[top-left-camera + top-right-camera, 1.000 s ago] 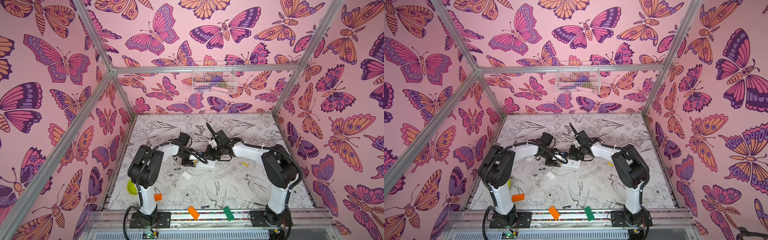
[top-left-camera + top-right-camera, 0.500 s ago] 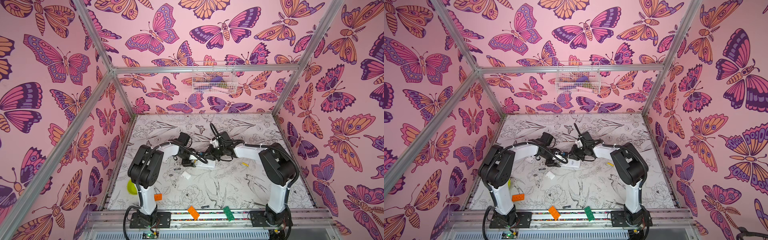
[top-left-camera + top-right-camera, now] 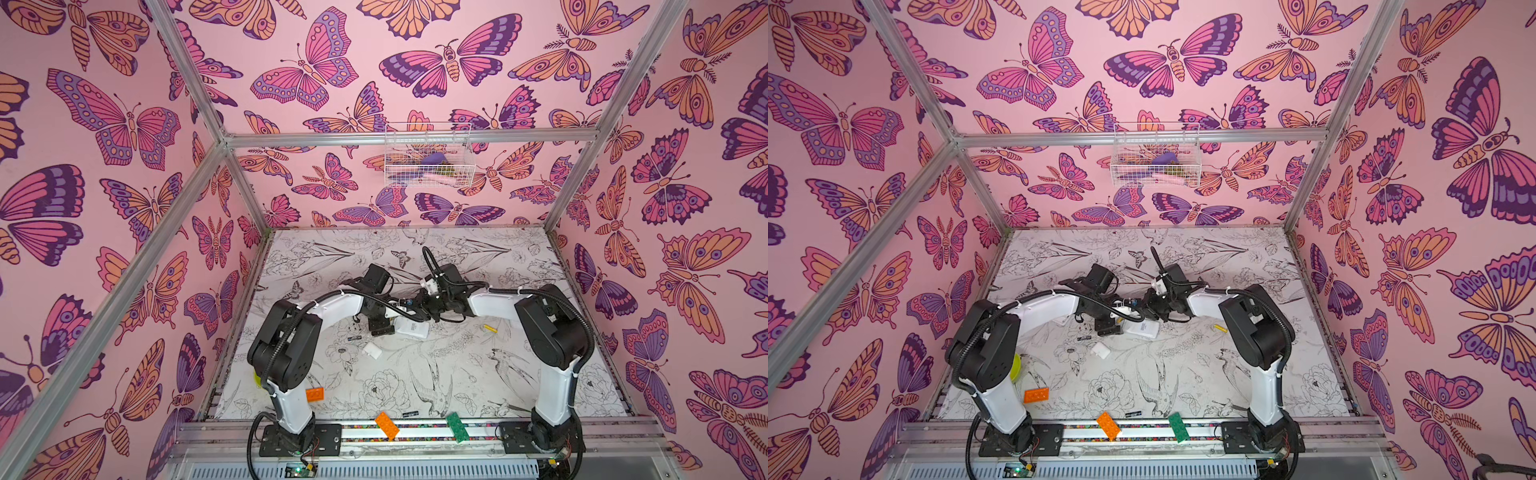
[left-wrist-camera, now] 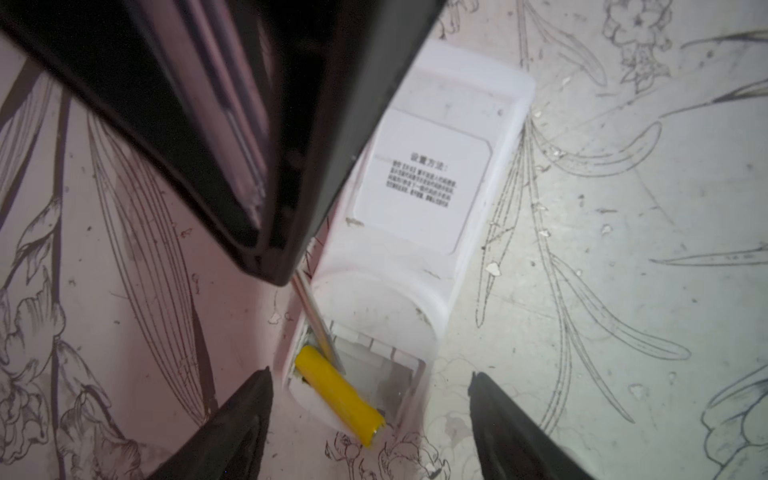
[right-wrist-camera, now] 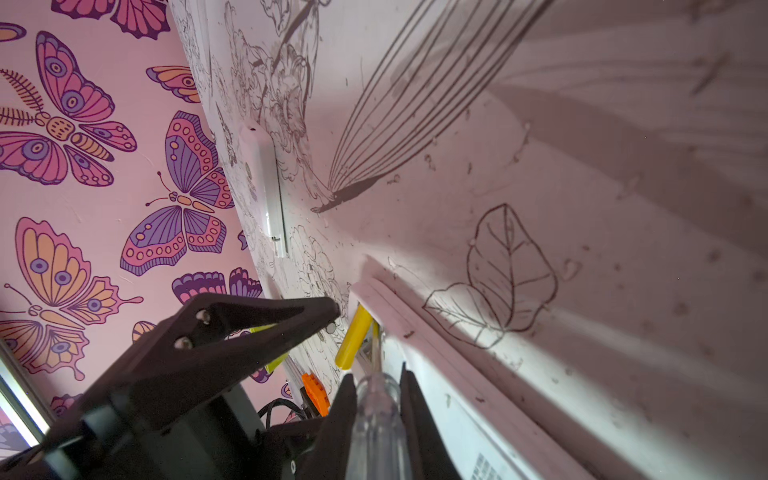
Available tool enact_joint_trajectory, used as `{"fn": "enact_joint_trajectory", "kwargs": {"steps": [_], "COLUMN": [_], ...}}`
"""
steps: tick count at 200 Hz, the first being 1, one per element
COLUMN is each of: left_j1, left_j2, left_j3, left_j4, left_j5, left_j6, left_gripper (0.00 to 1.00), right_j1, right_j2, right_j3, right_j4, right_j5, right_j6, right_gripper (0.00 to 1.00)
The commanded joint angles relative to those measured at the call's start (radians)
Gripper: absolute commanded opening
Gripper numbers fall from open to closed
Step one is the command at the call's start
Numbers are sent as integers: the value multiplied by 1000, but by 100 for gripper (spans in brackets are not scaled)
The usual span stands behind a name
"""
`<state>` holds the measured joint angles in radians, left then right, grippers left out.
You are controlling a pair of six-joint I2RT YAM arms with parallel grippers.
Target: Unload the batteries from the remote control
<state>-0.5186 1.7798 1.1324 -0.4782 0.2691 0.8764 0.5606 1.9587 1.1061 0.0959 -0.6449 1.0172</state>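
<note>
The white remote control [image 4: 419, 199] lies back-up at mid table [image 3: 411, 329] [image 3: 1143, 330], its compartment open. A yellow battery [image 4: 338, 395] [image 5: 353, 338] is tilted half out of it, one end over the remote's edge. My left gripper [image 4: 370, 376] [image 3: 382, 328] is open, its fingers wide on either side of that end and touching nothing. My right gripper [image 5: 376, 382] [image 3: 419, 301] is shut on the clear-handled tool [image 5: 376, 419], whose metal shaft [image 4: 316, 324] reaches into the compartment beside the battery. Another yellow battery [image 3: 490, 328] [image 3: 1220, 328] and two black ones [image 3: 354, 338] [image 3: 410, 414] lie loose.
The white cover [image 3: 371, 351] [image 3: 1100, 350] lies in front of the remote. A second white remote [image 5: 266, 191] lies farther off in the right wrist view. Orange bricks [image 3: 314, 393] [image 3: 386, 424] and a green brick [image 3: 457, 427] sit by the front rail. A wire basket [image 3: 428, 156] hangs on the back wall.
My left gripper's jaws have spread wider around the remote's end. The right wrist has shifted slightly, still gripping the tool.
</note>
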Motion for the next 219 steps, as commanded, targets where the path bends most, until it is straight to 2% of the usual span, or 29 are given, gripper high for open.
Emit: {"fn": "enact_joint_trajectory", "kwargs": {"steps": [1,20,47,79,146,219], "left_j1": [-15,-21,-22,-35,-35,-35], "left_j2": [-35,-37,-35,-11,-3,15], "left_j3": [-25,-27,-36,-38,-24,-37], "left_j4": [-33,-51,-50,-33,-16,40], "left_j5": [-66,-104,-79,-110,-140,-173], "left_j6": [-139,-189,-208,-180,-218,-236], "left_gripper": [73,69,63,57,40,35], "right_j1": [4,4,5,7,10,11], "right_j2": [20,11,18,28,26,21], "right_j3": [6,-13,-30,-23,-23,-14], "right_j4": [0,12,46,41,41,4], "right_j5": [12,20,20,18,11,23], "right_j6": [-9,-10,12,10,2,-25], "right_gripper": [0,0,0,0,0,0]}}
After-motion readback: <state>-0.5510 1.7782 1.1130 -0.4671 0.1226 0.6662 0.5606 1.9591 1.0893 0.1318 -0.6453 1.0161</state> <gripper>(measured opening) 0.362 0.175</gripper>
